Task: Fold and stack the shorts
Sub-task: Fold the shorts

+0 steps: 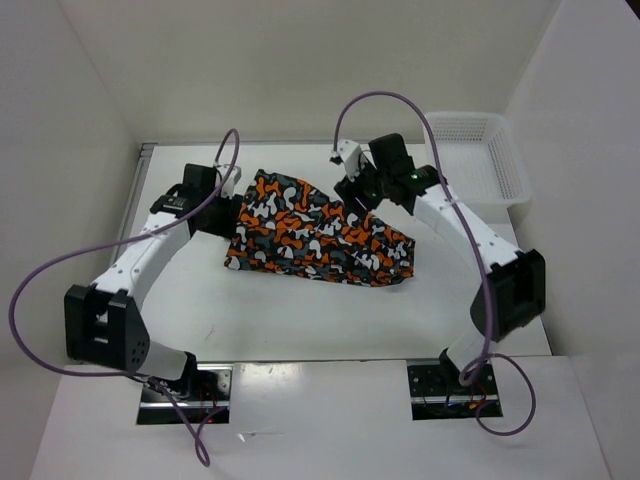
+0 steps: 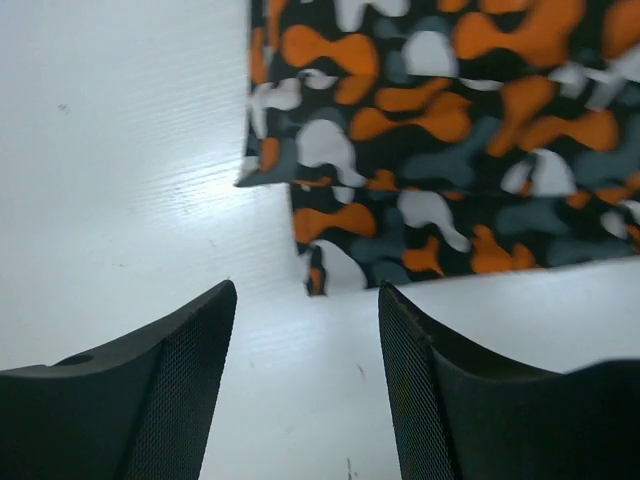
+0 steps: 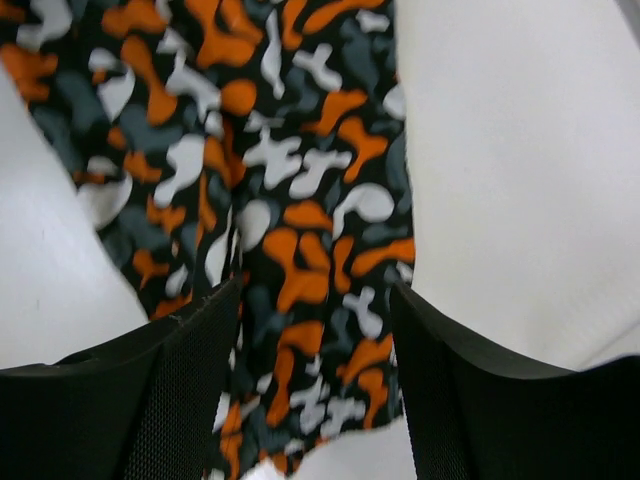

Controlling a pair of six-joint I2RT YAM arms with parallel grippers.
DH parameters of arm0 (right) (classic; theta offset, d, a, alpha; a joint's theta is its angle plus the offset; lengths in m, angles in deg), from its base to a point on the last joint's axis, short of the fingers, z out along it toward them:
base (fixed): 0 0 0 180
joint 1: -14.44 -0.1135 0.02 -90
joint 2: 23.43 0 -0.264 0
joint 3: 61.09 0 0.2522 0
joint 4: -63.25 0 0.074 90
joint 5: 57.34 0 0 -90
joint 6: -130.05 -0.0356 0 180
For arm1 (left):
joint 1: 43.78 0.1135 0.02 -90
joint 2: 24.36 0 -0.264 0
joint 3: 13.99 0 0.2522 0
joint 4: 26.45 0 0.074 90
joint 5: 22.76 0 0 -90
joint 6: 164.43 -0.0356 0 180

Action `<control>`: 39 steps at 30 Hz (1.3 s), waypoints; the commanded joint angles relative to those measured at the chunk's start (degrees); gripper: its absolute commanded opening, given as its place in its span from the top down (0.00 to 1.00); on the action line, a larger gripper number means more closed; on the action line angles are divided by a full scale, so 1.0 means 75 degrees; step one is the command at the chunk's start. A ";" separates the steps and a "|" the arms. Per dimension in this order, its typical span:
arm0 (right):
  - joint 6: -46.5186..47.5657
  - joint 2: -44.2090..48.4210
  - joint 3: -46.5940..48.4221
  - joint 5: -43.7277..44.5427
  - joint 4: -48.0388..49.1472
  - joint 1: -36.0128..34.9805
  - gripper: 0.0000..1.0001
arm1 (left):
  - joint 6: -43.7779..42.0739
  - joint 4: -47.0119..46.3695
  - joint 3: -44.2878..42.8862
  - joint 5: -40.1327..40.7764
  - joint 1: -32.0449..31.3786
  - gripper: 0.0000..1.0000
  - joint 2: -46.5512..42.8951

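Shorts (image 1: pixel 320 232) lie flat mid-table between the two arms, long side running left to right, orange, white, grey and black blotch print. Looks like one fold is already in. In the left wrist view the left edge shows doubled layers with a small corner poking past the layer below, so judge it part-folded, not yet squared or stacked. Left gripper (image 2: pixel 305 300) sits just beside that left edge, jaws apart, bare table between the fingers, holding nothing. Right gripper (image 3: pixel 315 290) hangs over the far right part of the cloth, jaws apart too, print lying flat between them, nothing pinched as far as you can tell. For the next fold, put each gripper down on an edge, not the middle. The left one goes in at the corner in front of it and must catch every layer, stray corner included, or the fold opens up. The right one should take the matching edge on its side so the cloth lifts level. Carry both together and lay edge onto edge, since thin cloth will likely sag and drag if one side leads. Table (image 1: pixel 300 320) is white, smooth, a bit glossy, so expect the shorts to slide when pushed. White mesh basket (image 1: pixel 516 170) sits at the far right corner, well apart from the shorts. White walls (image 1: pixel 300 70) close in left, far and right. Purple cables (image 1: pixel 385 95) loop off both arms, so keep them off the cloth.
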 commanded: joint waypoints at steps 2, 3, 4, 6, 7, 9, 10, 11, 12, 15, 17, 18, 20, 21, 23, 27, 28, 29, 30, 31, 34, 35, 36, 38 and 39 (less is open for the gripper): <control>0.1167 0.0793 -0.1203 -0.0312 -0.1036 0.0103 0.31 | -0.0028 -0.0554 0.0289 0.0290 0.0582 0.33 0.1414; 0.1261 0.0795 -0.1391 -0.0312 -0.1152 0.0103 0.31 | -0.0028 -0.0555 0.0289 0.0208 0.0652 0.33 0.1533; 0.1354 0.0876 -0.1752 -0.0312 -0.1223 0.0103 0.29 | -0.0028 -0.0555 0.0289 0.0034 0.0653 0.33 0.1627; 0.1437 0.0958 -0.2234 -0.0161 -0.1224 0.0103 0.28 | -0.0028 -0.1010 0.0289 0.0102 0.0653 0.32 0.1920; 0.1437 0.0959 -0.2364 -0.0160 -0.1224 0.0103 0.28 | -0.0028 -0.1163 0.0289 0.0357 0.0653 0.32 0.2061; 0.1437 0.0959 -0.2564 -0.0160 -0.1224 0.0103 0.28 | -0.0028 -0.1387 -0.0037 0.0442 0.0722 0.32 0.2518; 0.1437 0.0959 -0.2565 -0.0160 -0.1154 0.0103 0.27 | -0.0028 -0.1549 -0.0109 0.0442 0.0804 0.32 0.2716; 0.1437 0.0889 -0.2646 -0.0287 -0.1153 0.0103 0.27 | -0.0028 -0.1621 -0.0110 0.0512 0.0805 0.32 0.2788; 0.1437 0.0889 -0.2647 -0.0289 -0.1153 0.0103 0.27 | -0.0028 -0.1621 -0.0110 0.0512 0.0805 0.32 0.2789; 0.1437 0.0889 -0.2881 -0.0218 -0.1153 0.0243 0.27 | -0.0028 -0.1867 0.0088 0.0583 0.0805 0.32 0.2941; 0.1624 0.0807 -0.2951 -0.0218 -0.1317 0.0418 0.27 | -0.0028 -0.2078 0.0171 0.0676 0.0805 0.32 0.3092; 0.1706 0.0807 -0.2951 -0.0218 -0.1399 0.0420 0.27 | -0.0028 -0.2160 0.0241 0.0676 0.0805 0.32 0.3093; 0.1917 0.0807 -0.2777 -0.0218 -0.1714 0.0420 0.27 | -0.0028 -0.2160 0.0242 0.0583 0.0805 0.32 0.3164; 0.2011 0.0737 -0.2694 -0.0427 -0.1901 0.0420 0.27 | -0.0028 -0.2068 0.0242 0.0478 0.0805 0.32 0.3164; 0.2081 0.0736 -0.2542 -0.0523 -0.2288 0.0420 0.27 | -0.0028 -0.2067 0.0242 0.0396 0.0735 0.37 0.3246; 0.2082 0.0585 -0.2845 -0.0453 -0.2372 0.0220 0.27 | -0.0028 -0.1892 0.0312 0.0395 0.0664 0.50 0.3432; 0.2082 0.0584 -0.2973 -0.0453 -0.2372 0.0220 0.27 | -0.0028 -0.1891 0.0312 0.0395 0.0664 0.53 0.3433; 0.2082 0.0584 -0.3044 -0.0360 -0.2233 0.0220 0.27 | -0.0028 -0.1810 0.0312 0.0314 0.0664 0.60 0.3433; 0.2001 0.0584 -0.3126 -0.0278 -0.2139 0.0220 0.27 | -0.0028 -0.1809 0.0312 0.0313 0.0664 0.65 0.3433; 0.2000 0.0584 -0.3208 -0.0207 -0.2068 0.0220 0.28 | -0.0028 -0.1809 0.0312 0.0313 0.0664 0.70 0.3433; 0.2000 0.0514 -0.3209 -0.0207 -0.2067 0.0220 0.28 | -0.0028 -0.1809 0.0312 0.0313 0.0595 0.87 0.3503; 0.1930 0.0514 -0.3105 -0.0207 -0.2067 0.0220 0.28 | -0.0028 -0.1809 0.0312 0.0244 0.0594 0.89 0.3503; 0.1930 0.0514 -0.2988 -0.0207 -0.2137 0.0220 0.28 | -0.0028 -0.1809 0.0312 0.0243 0.0594 0.89 0.3503; 0.1930 0.0514 -0.2835 -0.0300 -0.2254 0.0150 0.27 | -0.0028 -0.1809 0.0312 0.0243 0.0594 0.92 0.3503; 0.1930 0.0514 -0.2695 -0.0393 -0.2382 0.0080 0.27 | -0.0028 -0.1809 0.0312 0.0324 0.0594 0.94 0.3503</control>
